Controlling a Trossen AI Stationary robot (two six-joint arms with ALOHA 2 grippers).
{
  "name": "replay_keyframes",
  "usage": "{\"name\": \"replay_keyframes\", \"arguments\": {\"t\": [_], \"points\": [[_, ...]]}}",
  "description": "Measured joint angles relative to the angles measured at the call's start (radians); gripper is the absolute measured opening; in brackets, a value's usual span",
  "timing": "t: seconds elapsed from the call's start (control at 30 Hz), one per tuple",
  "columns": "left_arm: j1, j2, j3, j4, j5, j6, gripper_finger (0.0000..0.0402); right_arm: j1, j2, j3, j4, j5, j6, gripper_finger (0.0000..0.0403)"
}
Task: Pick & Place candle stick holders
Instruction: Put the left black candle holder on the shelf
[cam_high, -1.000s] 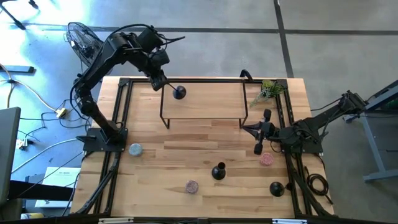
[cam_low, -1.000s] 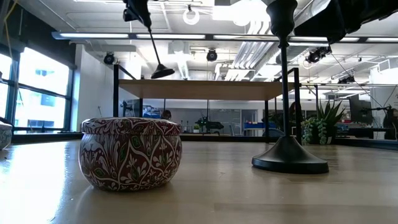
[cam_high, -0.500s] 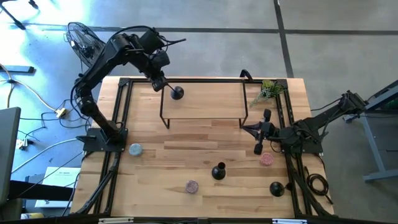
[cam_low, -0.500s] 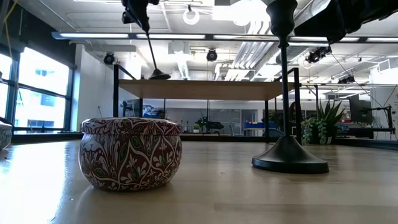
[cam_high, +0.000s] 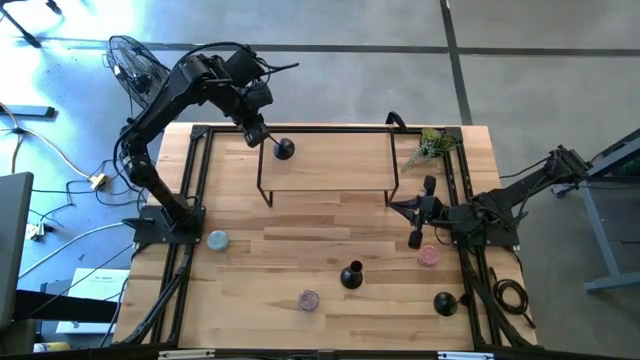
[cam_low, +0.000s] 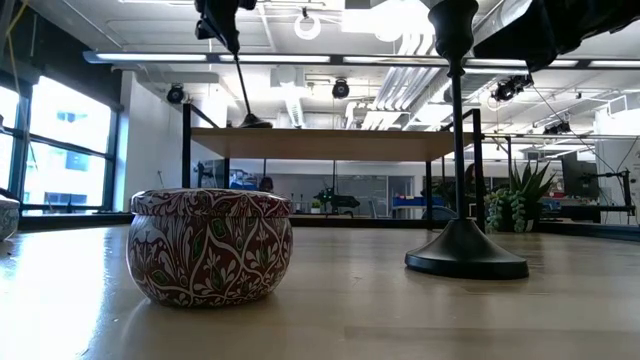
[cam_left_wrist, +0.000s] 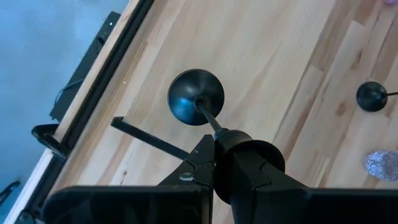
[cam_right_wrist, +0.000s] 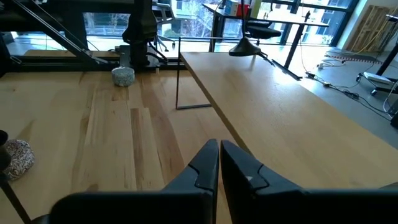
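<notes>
Black candle stick holder (cam_high: 285, 150) lowered onto shelf (cam_high: 330, 160), left hand (cam_high: 256, 134) still pinching its stem

Three black holders: one on the shelf, two on the worktop.

Each is a round domed base with a thin stem ending in a small cup. The first holder (cam_high: 285, 150) has its base on the raised shelf (cam_high: 330, 160) near the shelf's left end, stem tilted and clamped at the top by the left end effector (cam_high: 255, 133). The second holder (cam_high: 351, 275) stands upright on the worktop (cam_high: 300, 250) near the front middle. The third holder (cam_high: 445, 302) stands upright at the front right corner, well apart from the second.
</notes>
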Motion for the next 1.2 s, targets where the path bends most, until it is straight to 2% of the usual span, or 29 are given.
{"name": "replay_keyframes", "arguments": {"t": [0.2, 0.43, 0.73, 1.2], "points": [[0.001, -0.006, -0.09, 0.016, 0.0, -0.001, 0.0017, 0.0, 0.0, 0.0, -0.009, 0.0, 0.018, 0.0012], [0.001, 0.0, -0.056, -0.005, -0.001, 0.023, 0.0028, 0.0, 0.0, 0.0, -0.026, 0.0, 0.023, 0.0012], [0.0, -0.004, -0.022, -0.009, 0.008, 0.008, 0.0077, 0.0, 0.0, 0.0, -0.026, 0.0, 0.023, 0.0012], [0.0, -0.004, -0.021, -0.005, -0.008, 0.024, 0.0176, 0.0, 0.0, 0.0, -0.026, 0.0, 0.026, 0.0012]]}}
